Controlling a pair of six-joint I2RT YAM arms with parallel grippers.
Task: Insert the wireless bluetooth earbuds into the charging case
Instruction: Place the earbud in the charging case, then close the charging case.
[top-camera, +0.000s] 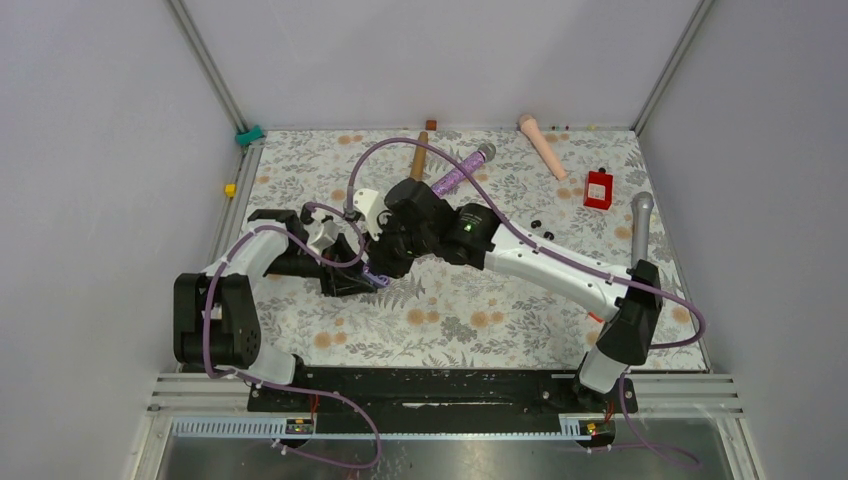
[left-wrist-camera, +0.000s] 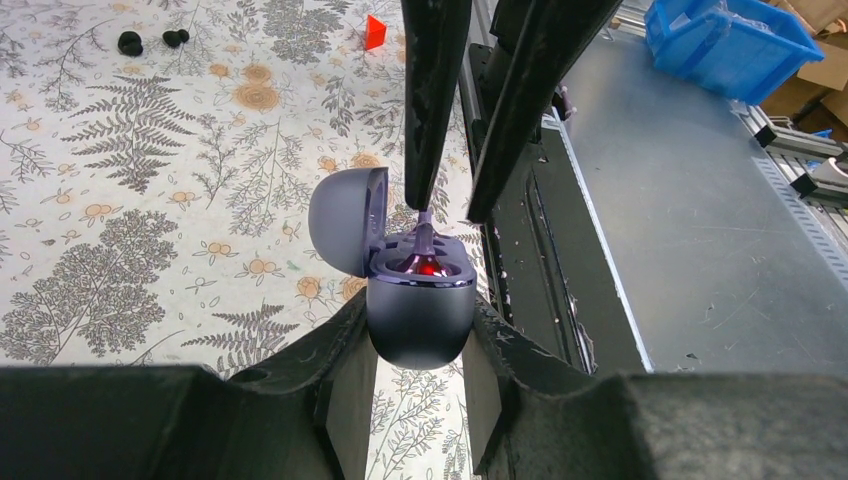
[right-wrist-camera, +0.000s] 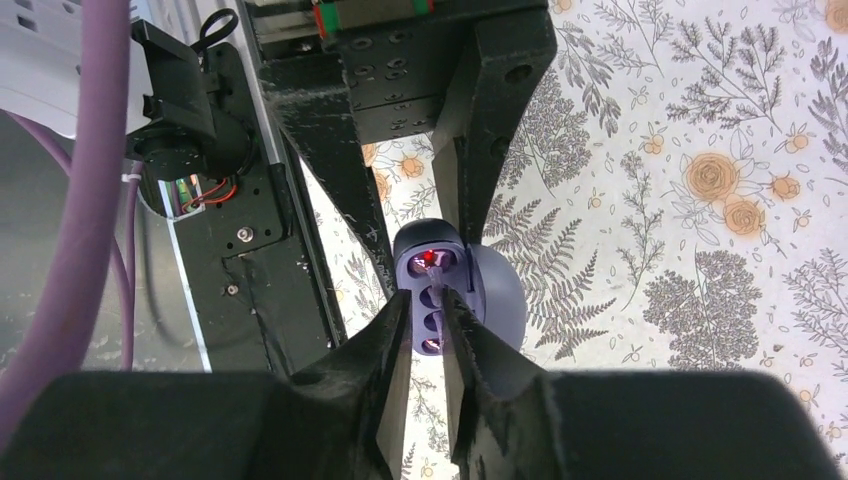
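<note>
Clamping the open charging case (left-wrist-camera: 418, 335) is the left tool (left-wrist-camera: 420, 315).

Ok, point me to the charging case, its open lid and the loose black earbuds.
charging case (left-wrist-camera: 420, 325): left wrist view, rounded lower body.
case lid (left-wrist-camera: 343, 222): left wrist view, outer shell of the open lid.
black earbuds (left-wrist-camera: 130, 42): left wrist view, the left bud of the pair.

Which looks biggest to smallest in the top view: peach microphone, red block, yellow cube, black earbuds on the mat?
1. peach microphone
2. red block
3. yellow cube and black earbuds: both tiny specks here, too alike to rank.
</note>
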